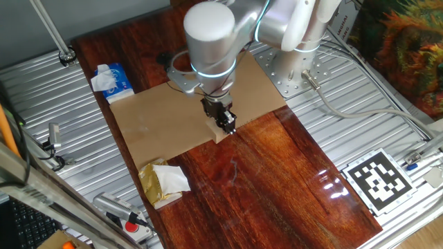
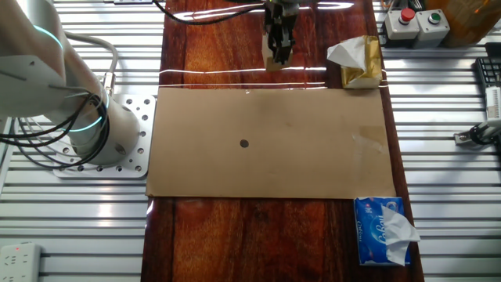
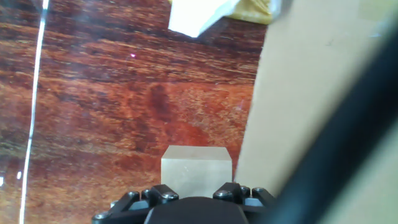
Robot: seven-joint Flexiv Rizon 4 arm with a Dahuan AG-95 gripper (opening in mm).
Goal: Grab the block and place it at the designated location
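Jaws: the jaws (image 1: 227,124) hung well above the counter (image 1: 277,180), close around the block (image 3: 196,169), which sat between them just ahead of the palm; they were clamped on it.
Block: just beside the cardboard (image 2: 270,141) edge over bare wood, between the jaws in the hand view; it was lifted well off the counter.
Why there: the block was already grasped and still had to be carried to the dot (image 2: 243,143).
Dot: well away from the jaws, about mid-depth on the cardboard and somewhat toward the robot's base.
Arm pose: reached out over the cardboard from its base, wrist turned down, fingers pointing near vertical at the counter.
Step, as judged: carry stage; placing not yet done.
Nearby: wrapper (image 2: 356,61) lay ahead of the jaws in the hand view, apart from them; tissue pack (image 2: 382,229) sat well away, beyond the cardboard's other long edge.
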